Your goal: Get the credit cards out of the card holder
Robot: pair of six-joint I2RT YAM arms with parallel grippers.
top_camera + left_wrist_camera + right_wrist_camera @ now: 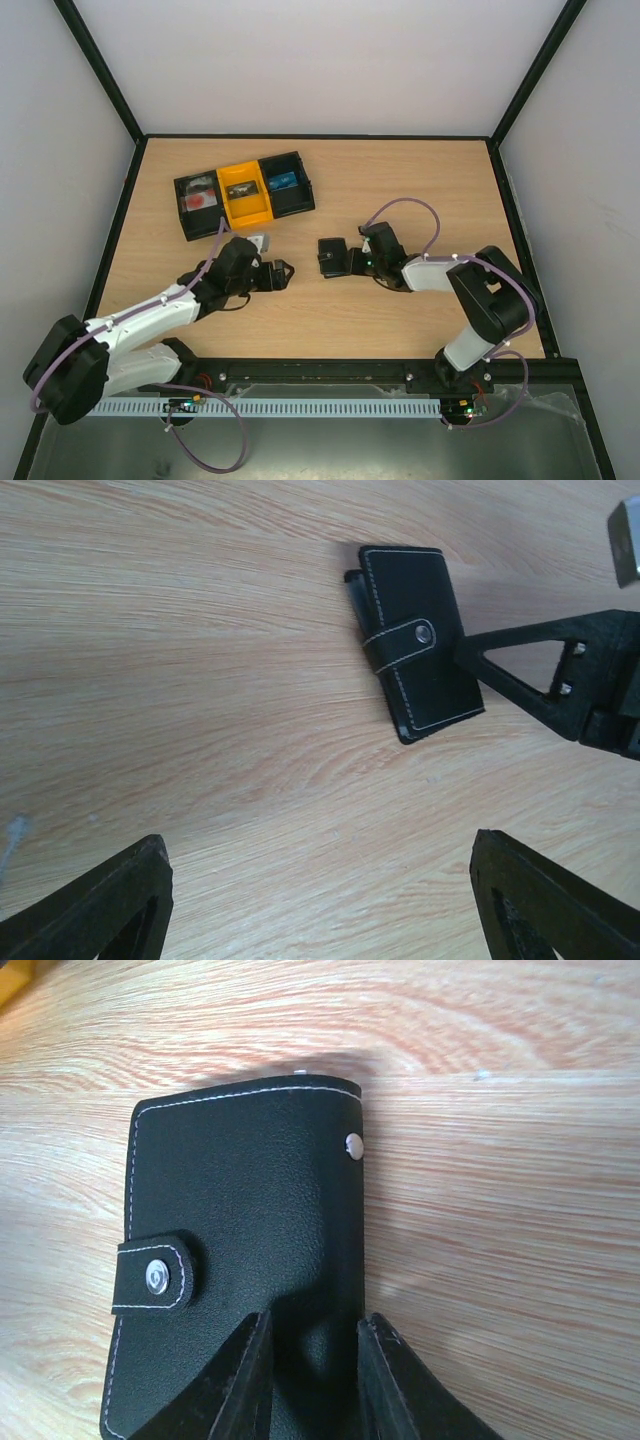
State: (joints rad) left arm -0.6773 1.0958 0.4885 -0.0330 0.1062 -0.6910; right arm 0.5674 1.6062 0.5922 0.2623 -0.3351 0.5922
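Card holder (331,256) is lying shut mid-table, strap snapped. Your right gripper (312,1325) is sitting narrow on its right edge, pinch unclear, and your left gripper (318,845) is gaping wide and empty to its left. Loosely pinned, the holder is risking a skid if you pry the snap.

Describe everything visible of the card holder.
The card holder is a black wallet, leather-like grain with white stitching. It is closed, a short tab snapped over one edge by a metal stud; a second stud sits near the opposite edge. It lies flat on the wooden table, near the middle. The right gripper touches one long side; whether it clamps it is unclear.
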